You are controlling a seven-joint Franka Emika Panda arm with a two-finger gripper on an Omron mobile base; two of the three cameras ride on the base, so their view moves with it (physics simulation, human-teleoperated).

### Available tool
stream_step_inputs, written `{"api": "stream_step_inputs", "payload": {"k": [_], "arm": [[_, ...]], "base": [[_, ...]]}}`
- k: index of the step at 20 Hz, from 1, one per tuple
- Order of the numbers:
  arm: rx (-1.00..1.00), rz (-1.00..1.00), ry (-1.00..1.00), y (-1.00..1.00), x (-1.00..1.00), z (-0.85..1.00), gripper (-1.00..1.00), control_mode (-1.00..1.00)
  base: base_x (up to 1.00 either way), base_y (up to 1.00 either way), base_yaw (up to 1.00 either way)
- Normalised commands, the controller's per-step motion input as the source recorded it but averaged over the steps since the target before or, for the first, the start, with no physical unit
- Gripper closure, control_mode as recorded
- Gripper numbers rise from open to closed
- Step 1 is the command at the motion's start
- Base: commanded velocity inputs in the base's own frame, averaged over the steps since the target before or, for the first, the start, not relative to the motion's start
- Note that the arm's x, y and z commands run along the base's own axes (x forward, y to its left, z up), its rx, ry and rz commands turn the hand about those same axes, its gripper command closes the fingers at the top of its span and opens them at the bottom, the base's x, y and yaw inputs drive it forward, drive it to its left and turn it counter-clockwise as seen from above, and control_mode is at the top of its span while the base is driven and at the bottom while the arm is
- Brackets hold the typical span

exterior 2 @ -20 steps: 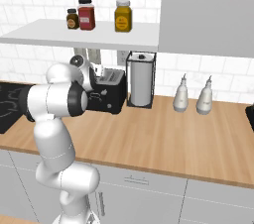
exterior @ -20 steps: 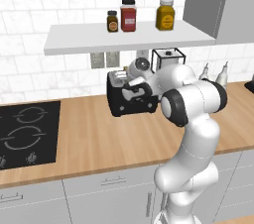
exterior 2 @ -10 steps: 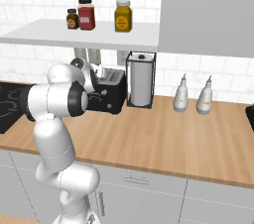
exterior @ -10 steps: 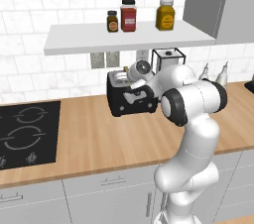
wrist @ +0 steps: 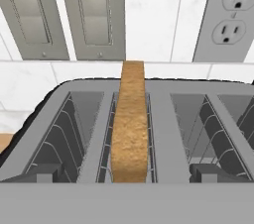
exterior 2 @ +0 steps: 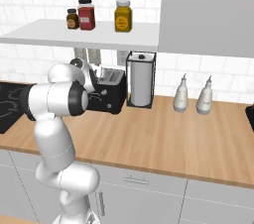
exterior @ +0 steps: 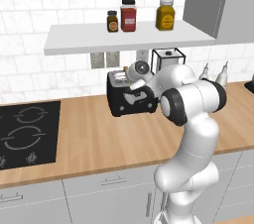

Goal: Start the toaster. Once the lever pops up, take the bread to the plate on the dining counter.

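The black toaster (exterior: 128,103) with its silvery top (wrist: 163,119) stands at the back of the wood wall counter, also seen as the toaster (exterior 2: 111,95). A tan slice of bread (wrist: 130,124) stands upright in one of its slots, sticking up above the top. My gripper (wrist: 128,174) hangs close over the toaster, open, one dark fingertip (wrist: 47,172) on each side of the bread and apart from it. In the left base view the gripper (exterior: 131,89) sits at the toaster's top. The plate and the dining counter are out of view.
A wire paper-towel holder (exterior 2: 141,80) stands just right of the toaster, then two pale bottles (exterior 2: 181,95). A shelf (exterior: 99,39) with three jars hangs close above. A black hob (exterior: 25,136) lies to the left. Wall switches (wrist: 94,15) sit behind the toaster.
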Motion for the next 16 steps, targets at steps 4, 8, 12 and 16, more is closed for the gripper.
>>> {"api": "stream_step_inputs", "payload": {"k": [4,8,12,16], "arm": [[0.0,0.0,0.0,0.0,0.04,0.0,-1.0,-1.0],[0.0,0.0,0.0,0.0,0.04,0.0,-1.0,-1.0],[0.0,0.0,0.0,0.0,0.01,0.0,-1.0,-1.0],[0.0,0.0,0.0,0.0,0.0,0.0,-1.0,-1.0]], "base": [[0.0,0.0,0.0],[0.0,0.0,0.0],[0.0,0.0,0.0],[0.0,0.0,0.0]]}}
